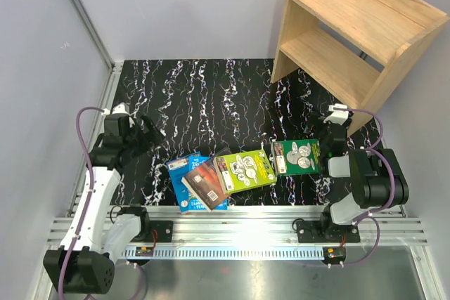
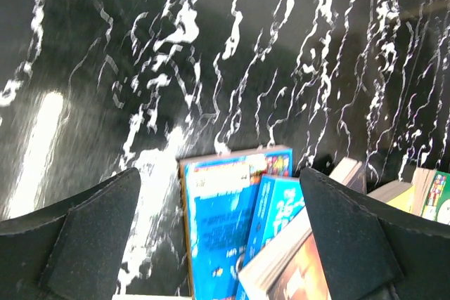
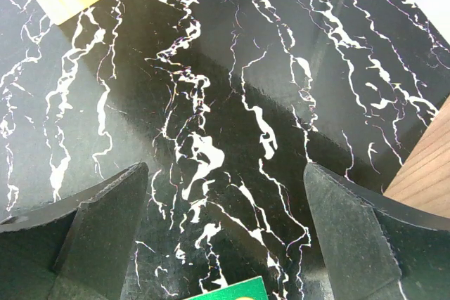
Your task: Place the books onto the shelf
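Note:
Several books lie in a loose row near the table's front: a blue one (image 1: 181,173), a dark brown-red one (image 1: 206,183) on top of it, a lime green one (image 1: 245,170) and a dark green one with coins (image 1: 295,156). The wooden shelf (image 1: 358,26) stands at the far right. My left gripper (image 1: 149,130) hovers open, left of the pile. In the left wrist view the blue book (image 2: 218,223) shows between the wide-apart fingers (image 2: 77,244). My right gripper (image 1: 322,133) is open just beyond the coin book, whose corner (image 3: 232,291) peeks in at the bottom.
The table top (image 1: 211,96) is black with white veins. Grey walls close in the back and both sides. An aluminium rail (image 1: 239,233) runs along the near edge. Wood of the shelf's foot (image 3: 425,166) shows at the right of the right wrist view.

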Controlling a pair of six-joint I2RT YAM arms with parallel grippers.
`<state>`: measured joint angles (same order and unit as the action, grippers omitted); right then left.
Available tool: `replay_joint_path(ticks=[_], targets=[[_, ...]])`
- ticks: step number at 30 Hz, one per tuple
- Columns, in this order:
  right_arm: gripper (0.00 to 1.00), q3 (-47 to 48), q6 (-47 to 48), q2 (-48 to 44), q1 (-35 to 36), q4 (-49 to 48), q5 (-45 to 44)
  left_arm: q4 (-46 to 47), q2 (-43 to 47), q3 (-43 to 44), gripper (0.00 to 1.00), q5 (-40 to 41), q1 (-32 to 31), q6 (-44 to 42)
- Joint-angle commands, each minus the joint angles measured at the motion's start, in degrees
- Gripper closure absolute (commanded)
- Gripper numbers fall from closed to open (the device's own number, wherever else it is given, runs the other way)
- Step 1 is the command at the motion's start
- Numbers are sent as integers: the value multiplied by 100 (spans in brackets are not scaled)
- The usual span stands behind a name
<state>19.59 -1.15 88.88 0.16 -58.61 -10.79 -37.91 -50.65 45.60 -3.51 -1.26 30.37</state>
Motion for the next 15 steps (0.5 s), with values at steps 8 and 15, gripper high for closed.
replay_joint_path(ticks=[8, 15], targets=[[0, 88, -334, -387, 19, -22, -734, -657, -15, 547, 1, -316, 3, -373], [0, 1728, -1352, -1584, 54, 4398, -664, -393, -885, 151, 1, -1486, 3, -304]])
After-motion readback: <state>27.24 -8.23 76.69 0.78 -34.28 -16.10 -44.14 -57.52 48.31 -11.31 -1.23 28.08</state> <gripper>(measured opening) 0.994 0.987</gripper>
